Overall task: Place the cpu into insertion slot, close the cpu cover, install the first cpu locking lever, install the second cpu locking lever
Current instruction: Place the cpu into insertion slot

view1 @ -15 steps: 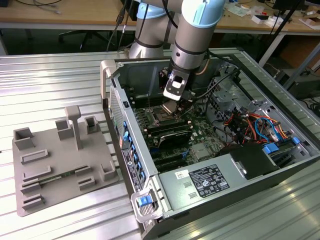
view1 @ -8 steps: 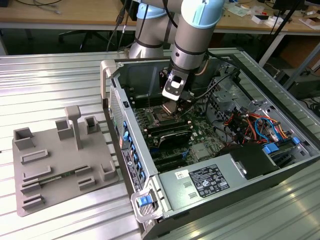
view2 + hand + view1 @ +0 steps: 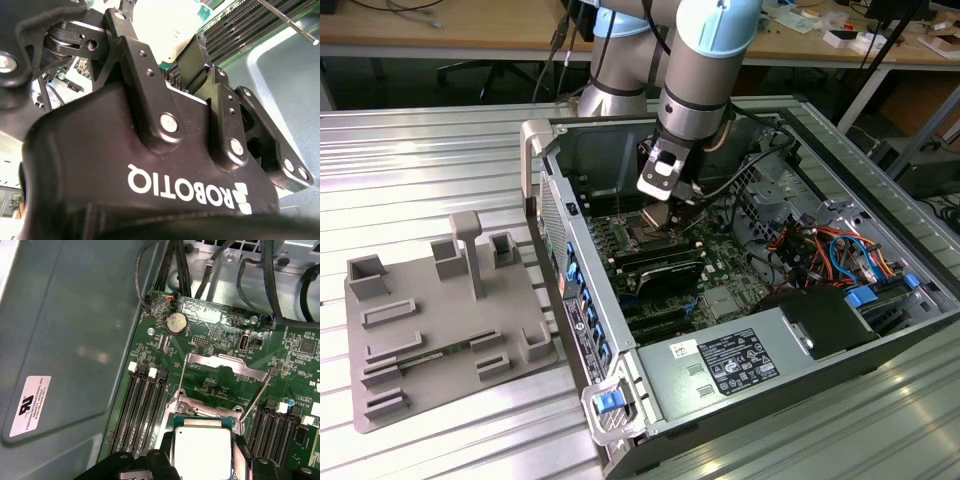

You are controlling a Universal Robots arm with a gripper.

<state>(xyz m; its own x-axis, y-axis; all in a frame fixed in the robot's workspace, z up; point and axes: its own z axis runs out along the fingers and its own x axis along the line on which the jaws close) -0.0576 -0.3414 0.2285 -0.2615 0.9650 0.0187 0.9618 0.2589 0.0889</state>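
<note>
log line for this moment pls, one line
stage: cpu placement | hand: shut on cpu | cpu: over insertion slot, seating unclear | cpu cover: open

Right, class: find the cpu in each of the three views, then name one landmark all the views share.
Exterior view: the cpu, a small tan patch just under the arm, inside the open computer case.
Second wrist view: the pale square between the black fingers.
First wrist view: the silver square between the fingers, beside the cpu cover.
Shared landmark: the long black memory slots beside it.
</note>
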